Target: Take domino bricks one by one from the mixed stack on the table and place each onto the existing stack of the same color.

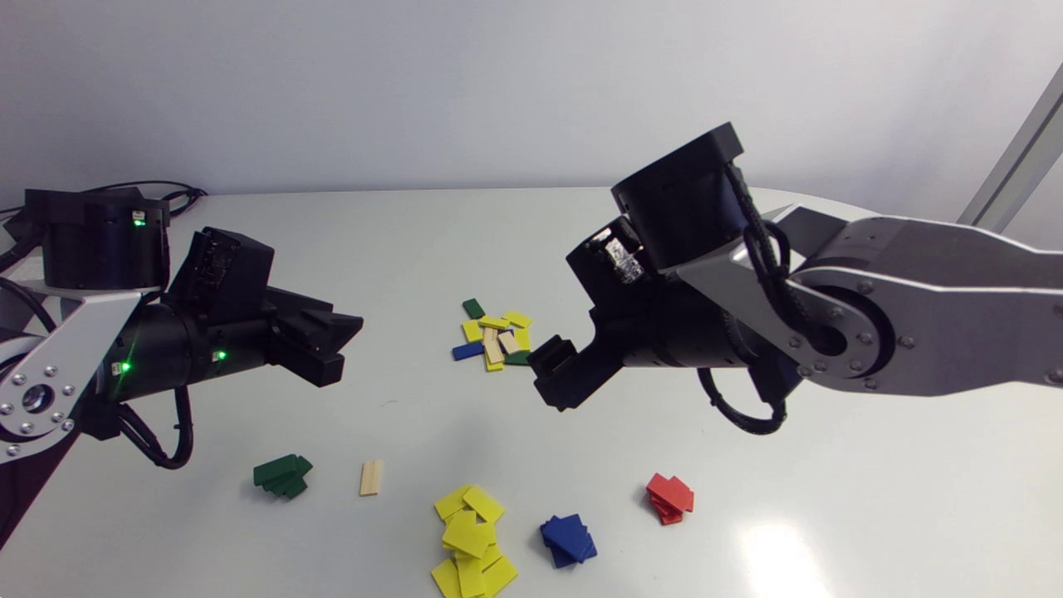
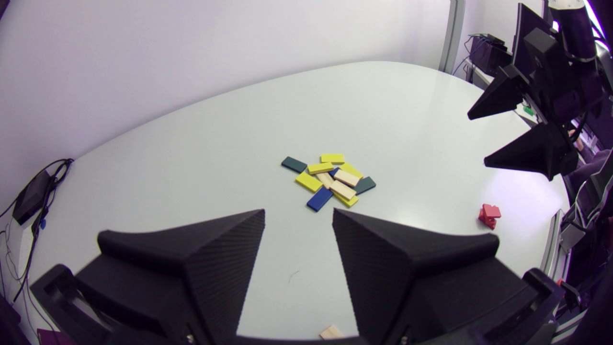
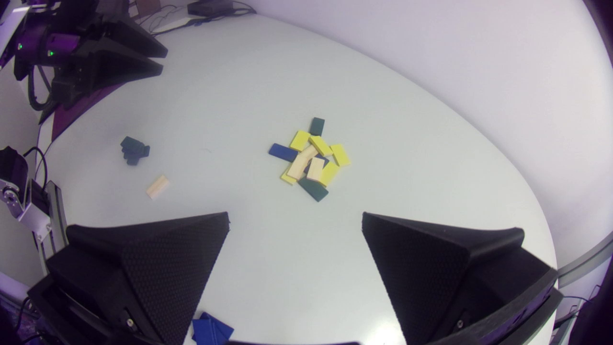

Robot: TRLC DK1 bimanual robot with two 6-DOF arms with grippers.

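I am wearing flat silver-grey plates on my left arm (image 1: 50, 365) and my right arm (image 1: 913, 316), each one carrying round screws (image 1: 905, 341) ringed about a black joint. Black drums (image 1: 681, 199) are capping both wrists. Small green lights (image 1: 126, 366) are glowing on the left arm's black casing. Black cables (image 1: 739, 419) are looping beneath each arm. My left gripper (image 2: 298, 215) and right gripper (image 3: 294, 218) are each showing 2 broad matte black wedges with finely dotted faces.
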